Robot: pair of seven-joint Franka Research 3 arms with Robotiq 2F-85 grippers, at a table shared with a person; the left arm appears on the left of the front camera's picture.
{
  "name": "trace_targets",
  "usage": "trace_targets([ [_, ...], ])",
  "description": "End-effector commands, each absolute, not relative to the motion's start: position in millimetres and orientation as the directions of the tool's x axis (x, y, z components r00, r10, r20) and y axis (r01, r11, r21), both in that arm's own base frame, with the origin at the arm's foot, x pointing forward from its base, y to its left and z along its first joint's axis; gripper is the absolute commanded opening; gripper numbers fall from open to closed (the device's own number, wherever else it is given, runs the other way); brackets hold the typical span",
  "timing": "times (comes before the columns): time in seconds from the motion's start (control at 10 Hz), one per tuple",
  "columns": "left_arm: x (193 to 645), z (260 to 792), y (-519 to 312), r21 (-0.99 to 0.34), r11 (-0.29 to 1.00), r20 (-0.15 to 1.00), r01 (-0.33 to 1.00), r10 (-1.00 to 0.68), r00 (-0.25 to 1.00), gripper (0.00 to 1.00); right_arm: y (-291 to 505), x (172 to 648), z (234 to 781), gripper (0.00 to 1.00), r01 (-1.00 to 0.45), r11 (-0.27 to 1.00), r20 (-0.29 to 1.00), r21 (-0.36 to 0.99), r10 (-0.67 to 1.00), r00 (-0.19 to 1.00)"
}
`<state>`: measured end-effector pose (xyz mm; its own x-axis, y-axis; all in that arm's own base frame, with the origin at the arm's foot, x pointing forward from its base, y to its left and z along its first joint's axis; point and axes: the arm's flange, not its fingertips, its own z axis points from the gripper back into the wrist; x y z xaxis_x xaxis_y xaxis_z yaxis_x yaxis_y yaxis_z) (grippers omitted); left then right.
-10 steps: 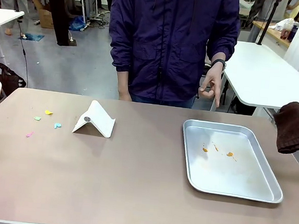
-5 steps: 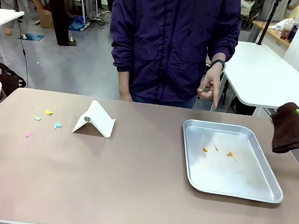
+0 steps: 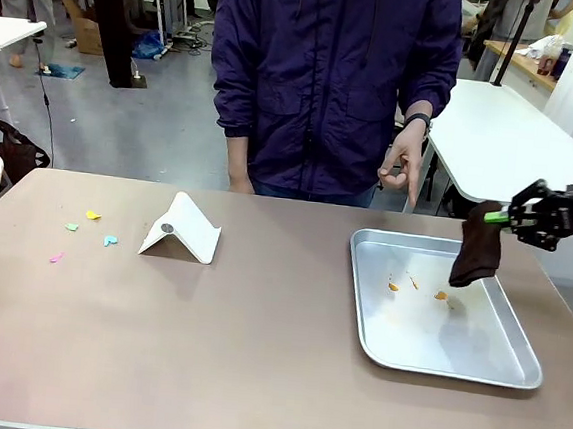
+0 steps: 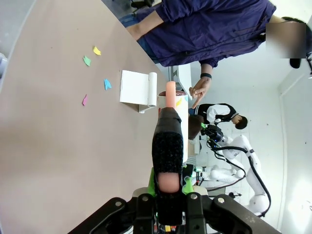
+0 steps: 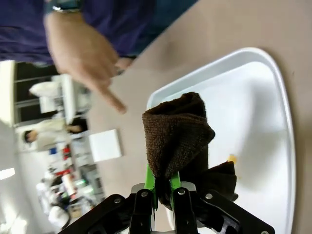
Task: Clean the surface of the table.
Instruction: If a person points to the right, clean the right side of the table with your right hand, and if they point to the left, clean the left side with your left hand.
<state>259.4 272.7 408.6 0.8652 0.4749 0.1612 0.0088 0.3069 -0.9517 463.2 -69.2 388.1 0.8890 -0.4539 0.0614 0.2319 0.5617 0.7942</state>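
Front view: we see the right claw (image 3: 510, 218) hanging over the far right part of the shiny rectangular steel tray (image 3: 514, 373). Its green pads are pinched on a dark brown terry cloth (image 3: 478, 249) that droops below it. We cannot tell whether the cloth's lower end touches the tray floor. Small orange crumbs (image 3: 441, 295) lie on the tray just beside that lower end, towards the robot's left of the claw. Beyond the claw, past the tray's far rim, the person's hand (image 3: 405, 170) hangs with one finger pointing down.

In the left wrist view the left claw (image 4: 168, 184) is clamped on a peach-coloured rod with a black textured sleeve (image 4: 167, 146), which stands straight out between its fingers. The large matte taupe-brown table (image 4: 53, 156) spreads beneath and ahead of this claw, and it also lies under the tray below the right claw. Ahead of the left claw, well apart from it, a white folded card stand (image 4: 136, 87) rests on the table. Small coloured paper scraps (image 4: 106, 84) are scattered to the robot's left of the stand.
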Motion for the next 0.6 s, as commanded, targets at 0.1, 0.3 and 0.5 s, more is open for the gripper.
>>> trace_targets([
  [0.1,256.6,411.4,274.3,-0.952,0.305,0.171,0.025,0.465,0.869,0.0,-52.8,475.1,392.9,0.13,0.332,0.746,0.061,0.577,-0.445,0.894],
  [0.3,256.6,411.4,274.3,-0.952,0.305,0.171,0.025,0.465,0.869,0.0,-50.7,475.6,390.7,0.13,0.354,0.821,0.093,0.448,-0.437,0.894],
  [0.5,256.6,411.4,274.3,-0.952,0.305,0.171,0.025,0.465,0.869,0.0,-48.9,479.5,380.5,0.13,0.354,0.883,0.114,0.309,-0.404,0.908],
])
